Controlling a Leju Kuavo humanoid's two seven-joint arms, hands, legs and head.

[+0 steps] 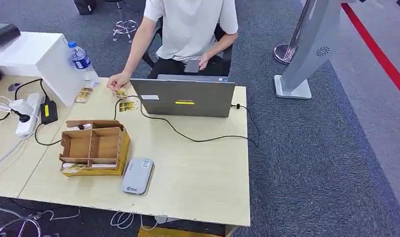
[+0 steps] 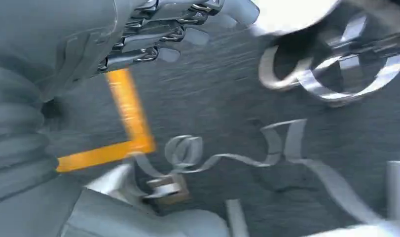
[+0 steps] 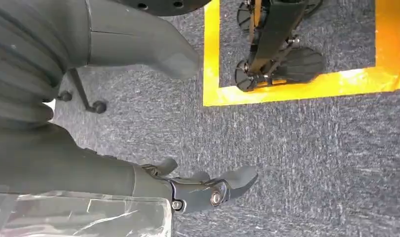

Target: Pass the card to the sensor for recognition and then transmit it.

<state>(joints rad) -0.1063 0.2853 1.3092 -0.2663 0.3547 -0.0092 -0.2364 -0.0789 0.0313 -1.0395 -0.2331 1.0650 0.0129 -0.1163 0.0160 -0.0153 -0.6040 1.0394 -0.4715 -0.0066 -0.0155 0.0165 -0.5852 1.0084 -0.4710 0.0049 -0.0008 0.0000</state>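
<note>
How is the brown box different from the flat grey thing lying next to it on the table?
The box is brown and open, split into compartments you can see into; the grey reader is closed and smooth. The box stands taller with walls, while the reader lies low and flat. The box has square corners; the reader has rounded ones. Both sit on the table near its front edge, side by side.

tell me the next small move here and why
Probably raise the left robot hand toward the cardboard organizer, where a card lies in the near slot. Both wrist views look down at carpet, the right robot hand holds nothing, and the grey card reader beside the organizer has no card on it yet.
</note>
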